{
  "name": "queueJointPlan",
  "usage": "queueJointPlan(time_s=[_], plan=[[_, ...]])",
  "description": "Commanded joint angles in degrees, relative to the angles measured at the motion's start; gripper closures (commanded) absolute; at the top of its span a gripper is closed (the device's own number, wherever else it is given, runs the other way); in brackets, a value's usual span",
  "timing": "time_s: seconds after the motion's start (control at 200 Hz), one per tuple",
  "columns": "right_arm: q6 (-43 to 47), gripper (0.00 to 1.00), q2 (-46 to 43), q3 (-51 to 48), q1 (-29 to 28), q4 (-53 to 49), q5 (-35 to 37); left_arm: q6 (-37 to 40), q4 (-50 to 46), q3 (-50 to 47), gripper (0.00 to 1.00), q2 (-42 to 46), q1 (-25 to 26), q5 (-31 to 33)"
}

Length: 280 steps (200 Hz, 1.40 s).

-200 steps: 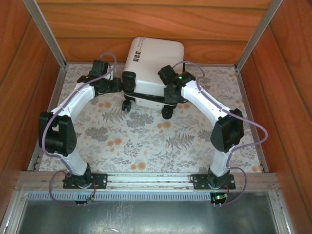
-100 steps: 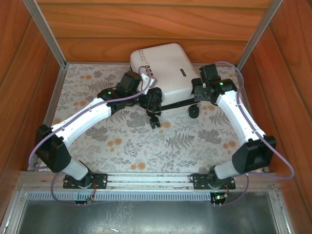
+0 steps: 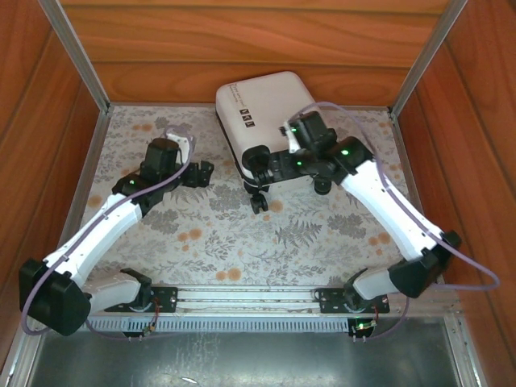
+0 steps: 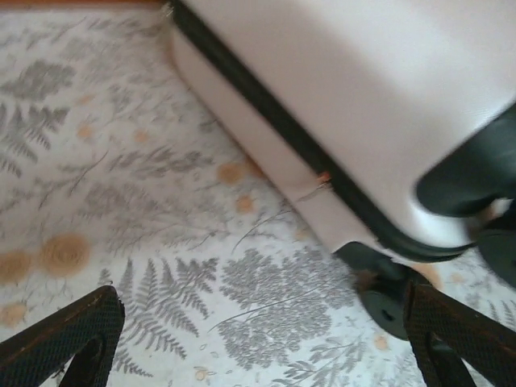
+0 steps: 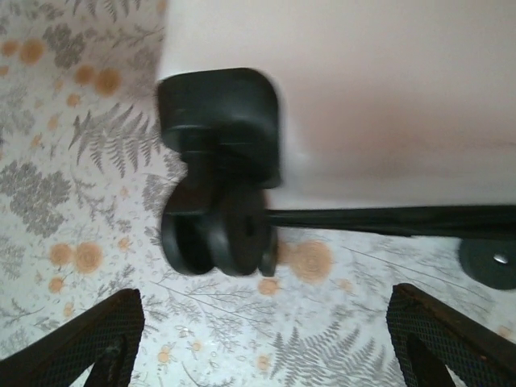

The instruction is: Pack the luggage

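Observation:
The luggage (image 3: 266, 105) lies shut at the back middle of the table, a white shell with black label marks and a black seam. My left gripper (image 3: 200, 174) stands open to its left, apart from it. In the left wrist view the shell (image 4: 363, 89) and one black wheel (image 4: 387, 300) lie ahead of the open left gripper (image 4: 266, 351). My right gripper (image 3: 266, 165) hangs open at the luggage's near edge. In the right wrist view a black double wheel (image 5: 216, 232) sits just ahead of the open right gripper (image 5: 270, 347), under the shell (image 5: 387, 89).
The table wears a fern-and-flower cloth (image 3: 242, 234). Wooden walls (image 3: 242, 40) and metal posts close in the back and both sides. A second wheel (image 5: 490, 262) sits at the right. Open cloth lies between the arms and the near rail (image 3: 242, 297).
The luggage has turned and shifted. My left arm has drawn back to the left, off the luggage. My right arm has swung left along its near edge to the wheel.

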<state>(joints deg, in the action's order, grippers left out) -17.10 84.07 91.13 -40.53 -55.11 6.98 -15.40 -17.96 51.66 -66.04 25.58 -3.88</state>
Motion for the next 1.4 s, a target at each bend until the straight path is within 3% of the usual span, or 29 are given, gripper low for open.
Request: queueJointPlan(time_s=[0.0,0.06,0.175,0.45,0.575,0.625,0.765,0.855,1.025,1.394], plan=[[-2.77,0.16,7.22,5.29,-2.83,-4.38,2.12,-4.28,11.32,-9.19,0.10,-1.03,-1.23,-5.22],[-3.52,0.16,11.61,9.09,-4.24,-6.88,3.83,-6.65,17.53,-13.67,0.11,-2.30,-1.63,-7.55],[-4.63,0.19,18.05,13.91,-5.82,-9.26,4.91,-4.13,19.30,-14.98,0.15,-6.02,-1.61,-9.63],[-5.65,0.33,24.30,17.00,-6.40,-10.93,8.57,3.58,25.43,-15.27,0.15,-9.28,-2.97,-14.27],[-4.77,0.41,25.18,17.42,-6.40,-10.74,10.93,5.03,27.62,-14.06,0.15,-11.69,-5.74,-21.69],[-4.00,0.49,25.05,17.32,-6.31,-10.16,11.69,5.97,29.56,-13.96,0.15,-12.51,-6.89,-26.89],[-2.01,0.84,24.07,18.57,-5.96,-10.23,14.00,10.69,32.74,-12.75,0.16,-15.43,-8.66,-38.57],[-0.66,1.00,22.97,19.30,-5.57,-10.45,14.20,13.98,35.95,-12.24,0.19,-17.50,-8.66,-42.40],[1.73,1.00,20.93,19.19,-5.00,-10.15,13.05,24.49,41.31,-11.70,0.29,-22.57,-8.50,-49.18],[3.26,1.00,16.60,14.49,-3.43,-7.24,11.12,32.36,43.15,-3.24,0.29,-34.85,-9.23,-52.72]])
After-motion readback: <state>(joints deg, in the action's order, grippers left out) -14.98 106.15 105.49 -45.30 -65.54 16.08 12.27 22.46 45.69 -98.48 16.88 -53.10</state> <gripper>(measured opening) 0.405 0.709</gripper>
